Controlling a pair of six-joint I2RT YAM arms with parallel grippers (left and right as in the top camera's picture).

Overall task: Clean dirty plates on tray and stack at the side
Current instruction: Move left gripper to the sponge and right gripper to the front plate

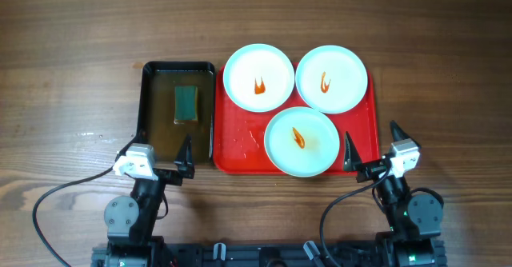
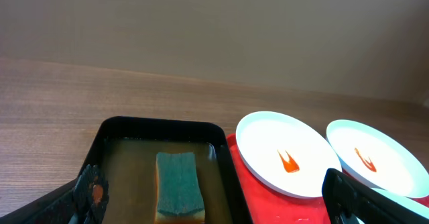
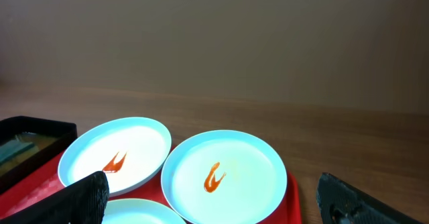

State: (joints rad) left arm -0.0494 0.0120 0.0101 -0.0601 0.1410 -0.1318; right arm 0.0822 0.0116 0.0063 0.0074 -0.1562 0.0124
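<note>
Plates (image 1: 258, 77) crowd tray (image 1: 240, 139) — rims overlapping, partly hidden.

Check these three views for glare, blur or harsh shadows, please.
Overhead: even light, sharp, only a slight speckled sheen on the red tray. Left wrist: sponge crisp, the left fingers dark and soft at the corners. Right wrist: plates sharp with a bluish cast, the right fingers underexposed.
</note>
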